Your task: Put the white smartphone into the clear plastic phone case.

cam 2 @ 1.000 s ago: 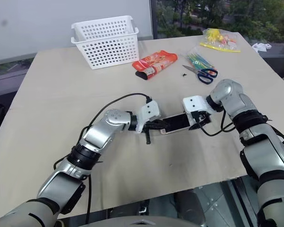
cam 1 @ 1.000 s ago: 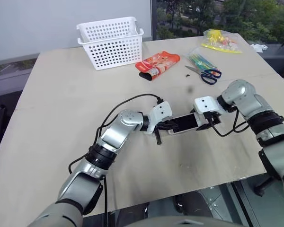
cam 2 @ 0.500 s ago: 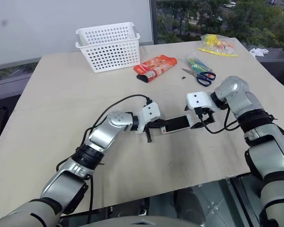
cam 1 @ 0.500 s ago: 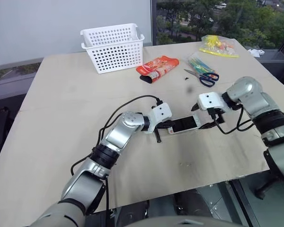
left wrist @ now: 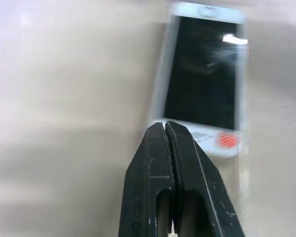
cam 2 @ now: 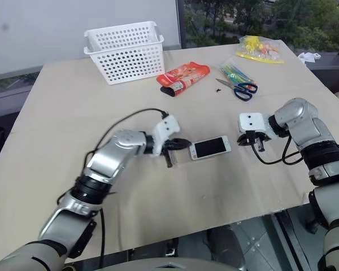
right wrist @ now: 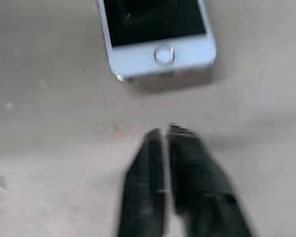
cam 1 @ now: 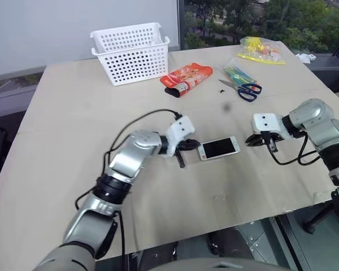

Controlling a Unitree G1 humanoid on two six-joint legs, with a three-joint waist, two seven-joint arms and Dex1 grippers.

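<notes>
While both claws sit pinched empty, the glossy rounded white smartphone (cam 1: 219, 149) lies flat.

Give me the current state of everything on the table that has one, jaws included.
white smartphone: flat, screen up, dark, free of both grippers
left gripper: jaws shut, empty, beside the phone's end
right gripper: jaws shut, empty, apart from the phone
white basket: upright, looks empty
scissors: closed, lying flat
red pouch: lying flat
</notes>
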